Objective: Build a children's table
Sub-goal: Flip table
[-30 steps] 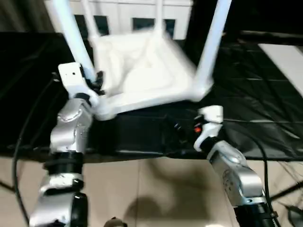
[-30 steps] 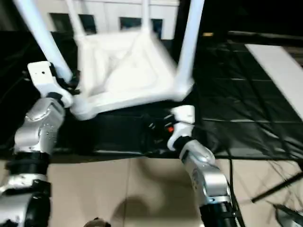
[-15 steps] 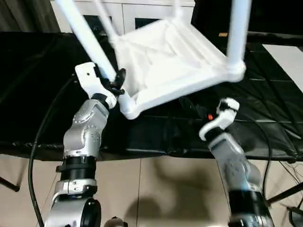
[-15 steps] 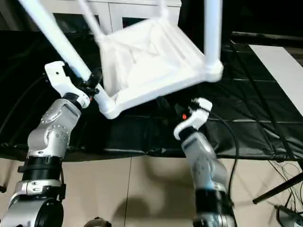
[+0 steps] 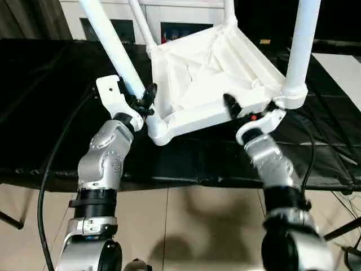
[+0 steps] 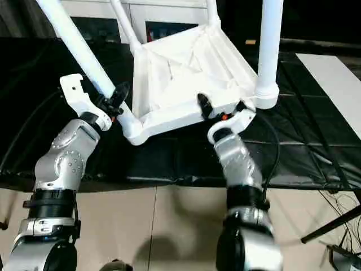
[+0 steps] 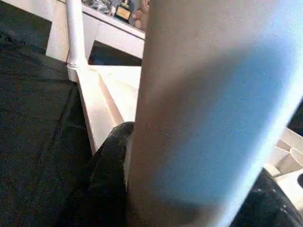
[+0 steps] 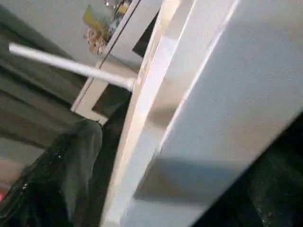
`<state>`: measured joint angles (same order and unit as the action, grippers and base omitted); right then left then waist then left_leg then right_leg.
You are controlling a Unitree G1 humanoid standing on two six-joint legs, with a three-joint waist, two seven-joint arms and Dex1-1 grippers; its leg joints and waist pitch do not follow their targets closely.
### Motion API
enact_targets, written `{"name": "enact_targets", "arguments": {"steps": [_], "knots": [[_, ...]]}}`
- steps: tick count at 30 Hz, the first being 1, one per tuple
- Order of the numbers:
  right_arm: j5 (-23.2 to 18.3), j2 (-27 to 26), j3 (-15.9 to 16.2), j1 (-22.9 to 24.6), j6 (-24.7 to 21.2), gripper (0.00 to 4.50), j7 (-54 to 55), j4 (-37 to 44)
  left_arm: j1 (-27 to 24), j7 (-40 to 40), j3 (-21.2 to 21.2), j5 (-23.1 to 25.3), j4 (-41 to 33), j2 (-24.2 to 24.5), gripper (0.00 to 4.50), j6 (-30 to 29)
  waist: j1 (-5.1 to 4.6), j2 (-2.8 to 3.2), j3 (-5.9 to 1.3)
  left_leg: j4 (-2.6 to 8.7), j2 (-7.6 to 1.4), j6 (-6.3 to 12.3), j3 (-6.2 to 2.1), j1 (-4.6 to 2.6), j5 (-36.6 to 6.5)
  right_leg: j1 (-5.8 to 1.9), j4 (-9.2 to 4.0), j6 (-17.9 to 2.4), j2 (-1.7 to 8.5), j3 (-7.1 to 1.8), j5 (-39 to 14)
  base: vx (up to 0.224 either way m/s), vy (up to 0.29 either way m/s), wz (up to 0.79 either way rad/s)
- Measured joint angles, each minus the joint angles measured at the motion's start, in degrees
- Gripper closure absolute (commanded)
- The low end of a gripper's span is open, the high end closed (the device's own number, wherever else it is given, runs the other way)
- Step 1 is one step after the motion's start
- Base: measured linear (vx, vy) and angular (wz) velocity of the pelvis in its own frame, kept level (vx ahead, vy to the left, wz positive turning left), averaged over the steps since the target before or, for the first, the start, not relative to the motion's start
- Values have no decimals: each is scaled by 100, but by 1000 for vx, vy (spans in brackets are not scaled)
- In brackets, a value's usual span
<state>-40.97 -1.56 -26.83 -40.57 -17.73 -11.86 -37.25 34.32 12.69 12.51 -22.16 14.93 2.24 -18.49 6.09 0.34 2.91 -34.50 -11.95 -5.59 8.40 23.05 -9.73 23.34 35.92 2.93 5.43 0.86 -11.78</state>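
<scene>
The children's table (image 5: 208, 73) hangs upside down and tilted above the black-covered bench (image 5: 45, 113), legs pointing up. The left gripper (image 5: 141, 97) pinches the near-left leg (image 5: 115, 48) just above its corner socket. The right gripper (image 5: 248, 110), fingers spread wide, straddles the tabletop's near rim beside the near-right leg (image 5: 300, 45).

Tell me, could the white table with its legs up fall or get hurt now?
Maybe. The white plastic children's table is tilted, near the black-covered bench's edge; it could slide off. The left gripper holds one white tube leg; that leg could twist. The open right gripper straddles the rim and could slip.
</scene>
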Motion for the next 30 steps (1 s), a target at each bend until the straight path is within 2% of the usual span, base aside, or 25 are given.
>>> {"name": "enact_targets", "arguments": {"steps": [5,6,10,11,25,26,30], "knots": [[-18,188,-113,-62,110,78,-136,-381,-93,119,-26,0,-50,-12,251,-31,10,0,0,0,0,10,3,2,6,1,1,0,1,0,0,0,0,0],[-18,213,-160,-104,157,99,-145,-469,-125,135,-50,0,-93,-14,251,-51,11,-1,0,0,0,12,4,3,7,4,2,0,1,0,0,0,0,0],[-19,288,-281,-259,270,117,-142,-660,-233,259,-126,-4,-228,-48,251,-113,25,-1,1,-1,0,17,7,6,10,6,6,-1,3,1,0,0,0,0],[-19,292,-307,-279,301,140,-144,-699,-237,303,-132,-21,-240,-51,251,-130,31,-1,1,-1,0,20,9,6,12,7,7,-1,4,0,0,0,0,0],[-134,356,-516,-467,577,230,-378,-1169,-286,386,-220,-32,-423,-95,251,-206,6,-3,2,-3,-2,36,36,7,22,19,22,-3,14,-3,2,0,0,0],[-138,356,-531,-490,599,235,-377,-1199,-286,387,-222,-33,-423,-95,195,-208,4,-3,2,-4,-2,37,36,8,23,19,22,-4,14,-3,2,0,0,0],[-179,340,-615,-507,609,240,-371,-1295,-285,440,-165,-255,-490,-150,168,-226,-3,-4,2,-5,-2,37,38,9,23,20,22,-6,15,-4,3,0,0,0]]}}
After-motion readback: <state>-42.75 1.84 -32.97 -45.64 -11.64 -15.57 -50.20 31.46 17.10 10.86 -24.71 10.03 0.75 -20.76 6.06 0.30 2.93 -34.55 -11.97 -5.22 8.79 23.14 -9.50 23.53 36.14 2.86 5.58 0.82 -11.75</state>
